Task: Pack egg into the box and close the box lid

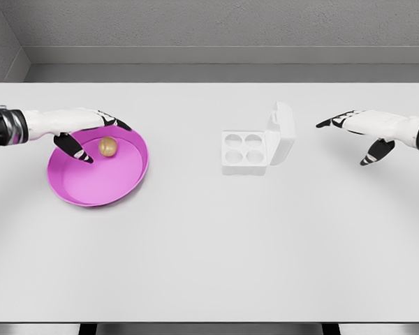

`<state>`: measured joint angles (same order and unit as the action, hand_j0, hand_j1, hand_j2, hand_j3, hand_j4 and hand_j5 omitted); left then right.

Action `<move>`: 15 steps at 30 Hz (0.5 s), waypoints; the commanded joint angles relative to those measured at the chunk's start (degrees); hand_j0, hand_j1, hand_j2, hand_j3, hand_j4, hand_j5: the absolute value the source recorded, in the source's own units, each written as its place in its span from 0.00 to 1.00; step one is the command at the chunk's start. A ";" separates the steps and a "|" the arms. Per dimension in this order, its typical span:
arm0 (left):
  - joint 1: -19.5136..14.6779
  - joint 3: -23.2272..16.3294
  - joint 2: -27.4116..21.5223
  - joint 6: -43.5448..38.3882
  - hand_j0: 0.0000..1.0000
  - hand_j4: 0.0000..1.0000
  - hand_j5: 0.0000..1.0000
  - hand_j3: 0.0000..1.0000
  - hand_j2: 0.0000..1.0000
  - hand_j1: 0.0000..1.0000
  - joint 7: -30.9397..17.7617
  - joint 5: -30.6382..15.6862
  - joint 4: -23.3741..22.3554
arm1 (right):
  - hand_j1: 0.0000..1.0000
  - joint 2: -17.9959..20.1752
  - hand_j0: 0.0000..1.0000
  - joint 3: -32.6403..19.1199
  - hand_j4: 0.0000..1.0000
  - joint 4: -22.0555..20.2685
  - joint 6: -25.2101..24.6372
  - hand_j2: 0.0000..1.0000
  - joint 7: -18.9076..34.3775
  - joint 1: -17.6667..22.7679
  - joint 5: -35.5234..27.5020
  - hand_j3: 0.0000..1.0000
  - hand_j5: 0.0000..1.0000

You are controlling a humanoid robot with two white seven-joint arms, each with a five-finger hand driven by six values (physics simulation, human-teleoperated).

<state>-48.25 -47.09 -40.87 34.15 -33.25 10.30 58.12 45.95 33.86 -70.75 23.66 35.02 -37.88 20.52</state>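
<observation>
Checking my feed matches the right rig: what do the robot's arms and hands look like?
Both arms are white with smooth shells. The left hand and right hand are five-fingered, white with black fingertips and finger undersides. Each forearm carries a metallic grey band with dark rings near the wrist. No cables or markings are visible.

My left hand (84, 132) and right hand (363, 132) look like smooth white plastic, with black pads on the fingertips and dull metal rings at the wrists. The magenta bowl (129, 183) on the left looks like matt, smooth plastic. The egg (107, 146) in it is tan and faintly speckled. The white box (255, 148) looks like soft matt foam. The table (209, 258) is plain, smooth matt white.
</observation>
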 commanded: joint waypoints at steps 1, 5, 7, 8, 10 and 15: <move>0.00 0.07 0.09 -0.14 0.90 0.90 0.90 0.90 0.90 0.90 0.02 -0.28 -0.11 | 1.00 -0.16 1.00 -0.02 1.00 0.26 -0.10 1.00 -0.02 0.00 -0.22 1.00 1.00; 0.00 0.07 0.09 -0.22 0.90 0.90 0.90 0.90 0.90 0.90 0.02 0.07 -0.11 | 1.00 -0.16 1.00 -0.02 1.00 0.18 -0.10 1.00 -0.02 0.00 -0.22 1.00 1.00; 0.00 0.07 1.05 -0.22 0.90 0.90 0.90 0.90 0.90 0.90 -0.06 0.60 -0.28 | 1.00 -0.16 1.00 -0.02 1.00 0.26 -0.10 1.00 -0.02 0.00 -0.22 1.00 1.00; 0.00 0.07 1.05 -0.22 0.90 0.90 0.90 0.90 0.90 0.90 -0.06 0.60 -0.28 | 1.00 -0.16 1.00 -0.02 1.00 0.26 -0.10 1.00 -0.02 0.00 -0.22 1.00 1.00; 0.09 0.07 0.88 -0.22 0.90 0.90 0.90 0.90 0.90 0.90 0.02 0.60 -0.28 | 1.00 -0.16 1.00 0.06 1.00 0.18 -0.10 1.00 -0.02 0.09 -0.22 1.00 1.00; 0.17 0.07 0.61 -0.22 0.88 0.88 0.88 0.88 0.88 0.88 0.02 0.60 -0.28 | 1.00 -0.07 1.00 -0.02 1.00 0.18 -0.10 1.00 -0.02 0.09 -0.22 1.00 1.00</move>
<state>-48.08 -47.09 -40.21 34.09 -33.25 11.22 57.83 45.80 33.87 -70.56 23.66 35.02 -37.79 20.52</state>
